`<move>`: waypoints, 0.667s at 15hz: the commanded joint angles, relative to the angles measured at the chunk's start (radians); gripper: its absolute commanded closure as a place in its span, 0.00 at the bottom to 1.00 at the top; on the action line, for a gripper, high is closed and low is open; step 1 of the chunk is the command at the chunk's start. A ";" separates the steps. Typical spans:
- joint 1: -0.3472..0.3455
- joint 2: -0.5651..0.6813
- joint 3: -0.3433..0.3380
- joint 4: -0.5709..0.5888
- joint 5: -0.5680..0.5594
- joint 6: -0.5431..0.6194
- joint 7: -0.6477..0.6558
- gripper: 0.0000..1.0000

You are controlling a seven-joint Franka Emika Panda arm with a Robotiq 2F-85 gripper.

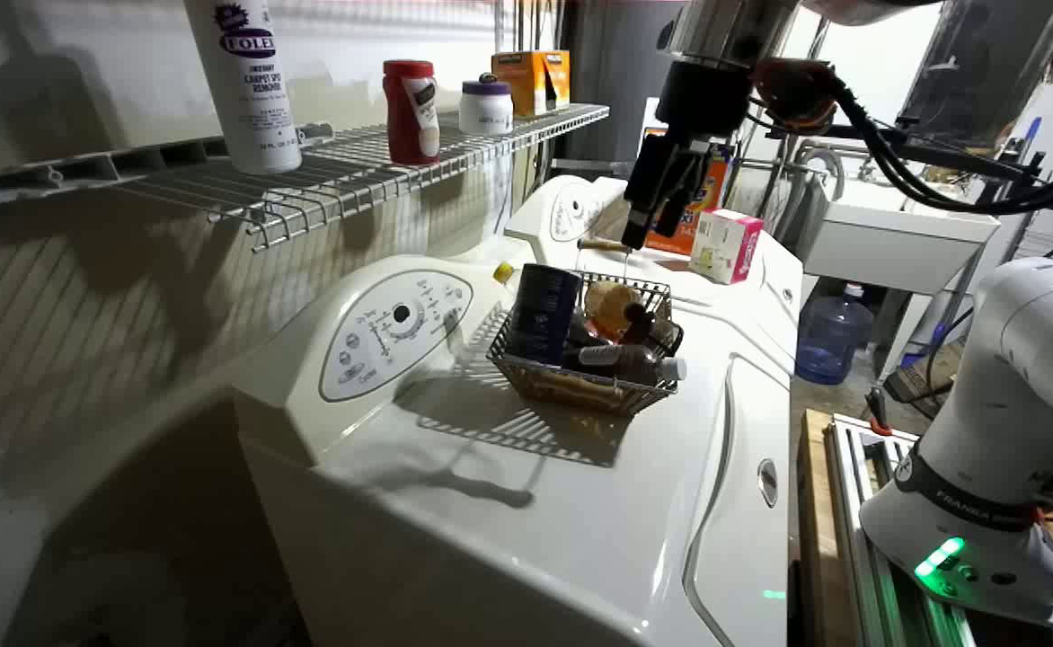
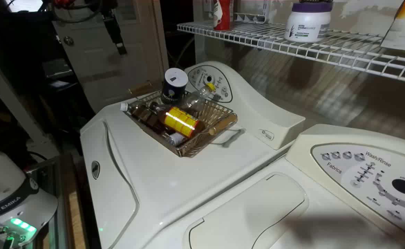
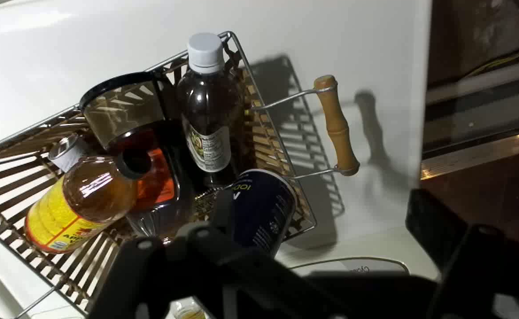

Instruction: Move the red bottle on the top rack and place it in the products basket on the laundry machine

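The red bottle (image 1: 408,117) stands upright on the white wire top rack (image 1: 360,187), and it also shows in an exterior view (image 2: 223,15), cut by the top edge. It is out of the wrist view. The products basket (image 1: 598,400) is brown slatted weave with a wire rim and wooden handles; it sits on the white laundry machine (image 1: 491,548) and shows in the wrist view (image 3: 269,139). My gripper (image 1: 659,226) points down in the air above the basket, apart from the red bottle. In the wrist view its fingers (image 3: 323,215) are wide apart and hold nothing.
The basket holds a navy canister (image 3: 261,208), a dark bottle (image 3: 211,106) and a yellow-labelled bottle (image 3: 80,204). A tall white bottle (image 1: 252,99), a purple-lidded jar (image 1: 485,110) and an orange carton (image 1: 531,83) stand on the rack. A pink-white box (image 1: 724,245) stands beyond.
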 commanded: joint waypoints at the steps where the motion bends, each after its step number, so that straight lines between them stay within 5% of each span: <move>1: 0.001 0.001 -0.001 0.002 -0.001 -0.002 0.000 0.00; 10: -0.017 0.060 0.038 0.173 -0.208 0.121 -0.062 0.00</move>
